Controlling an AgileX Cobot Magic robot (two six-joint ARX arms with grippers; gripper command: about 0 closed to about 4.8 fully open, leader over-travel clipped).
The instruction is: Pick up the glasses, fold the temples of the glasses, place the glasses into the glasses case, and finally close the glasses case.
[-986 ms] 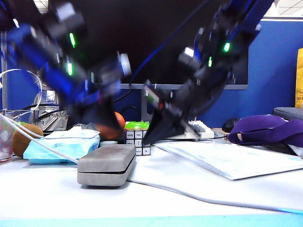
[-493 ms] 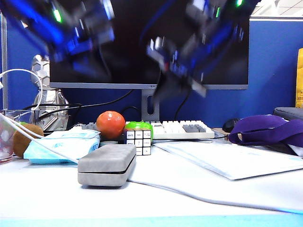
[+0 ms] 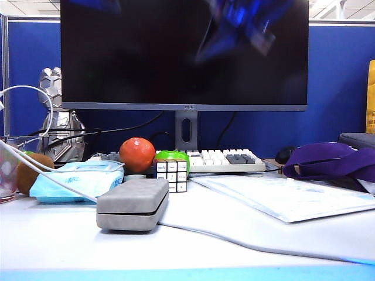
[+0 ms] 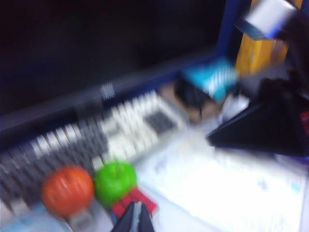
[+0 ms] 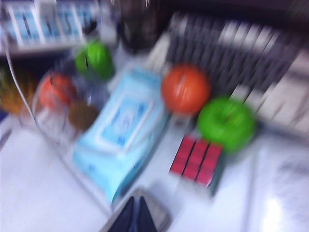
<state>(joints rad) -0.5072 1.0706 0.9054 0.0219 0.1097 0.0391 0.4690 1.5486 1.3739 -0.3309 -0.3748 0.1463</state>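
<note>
The grey glasses case (image 3: 132,204) lies closed on the white table, left of centre in the exterior view. The glasses and their temples are out of view. Both arms are lifted high, and only blue blurs of them show at the top edge in front of the monitor. My left gripper (image 4: 137,218) is shut and empty, hovering above the red face of the cube (image 4: 136,200). My right gripper (image 5: 136,212) is shut and empty, above one grey corner of the case (image 5: 161,215). Both wrist views are motion-blurred.
Behind the case stand an orange (image 3: 136,154), a green apple (image 3: 171,156) and a puzzle cube (image 3: 171,175). A light blue packet (image 3: 76,178) and a kiwi (image 3: 28,172) lie to the left. Keyboard (image 3: 225,160), monitor (image 3: 184,52), papers (image 3: 281,196), purple cloth (image 3: 328,161), grey cable (image 3: 234,240).
Both arms have swung up from just above the case to the top of the exterior view and mostly out of it. The case has stayed closed and in place.
</note>
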